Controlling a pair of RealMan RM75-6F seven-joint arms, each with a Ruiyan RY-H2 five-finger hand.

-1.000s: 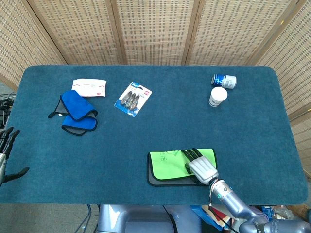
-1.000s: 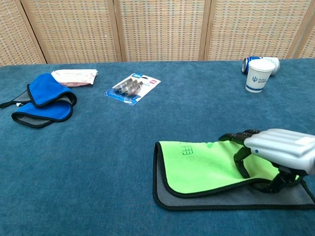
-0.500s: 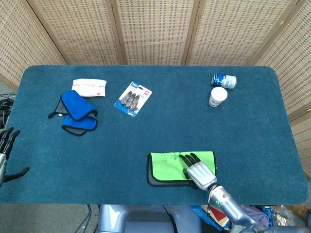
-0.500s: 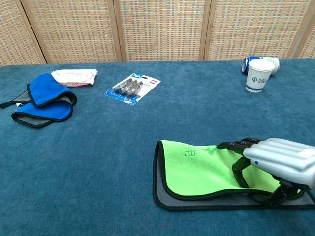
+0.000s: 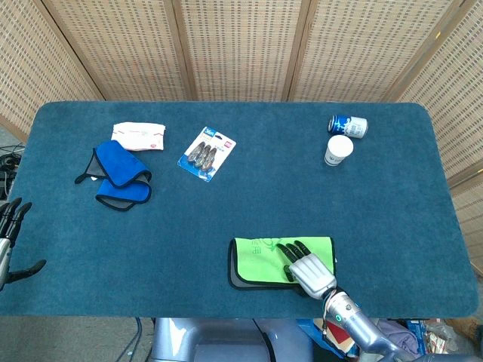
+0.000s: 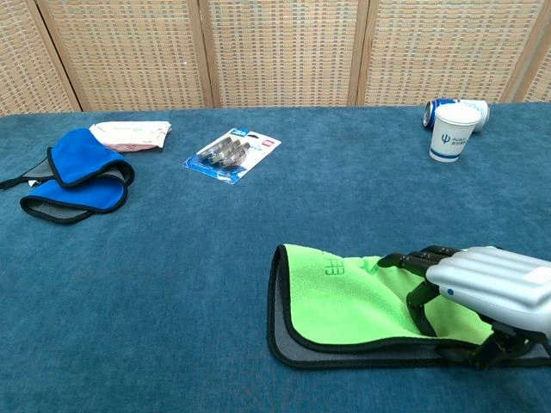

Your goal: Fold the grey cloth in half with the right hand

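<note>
Only unreadable dark print on the grey cloth (image 6: pixel 344 297), right hand (image 6: pixel 486 288) fingers half bent atop.

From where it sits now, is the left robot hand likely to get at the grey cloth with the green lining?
Probably not: the left robot hand is at the table's far left edge, the grey cloth under the right robot hand.
</note>
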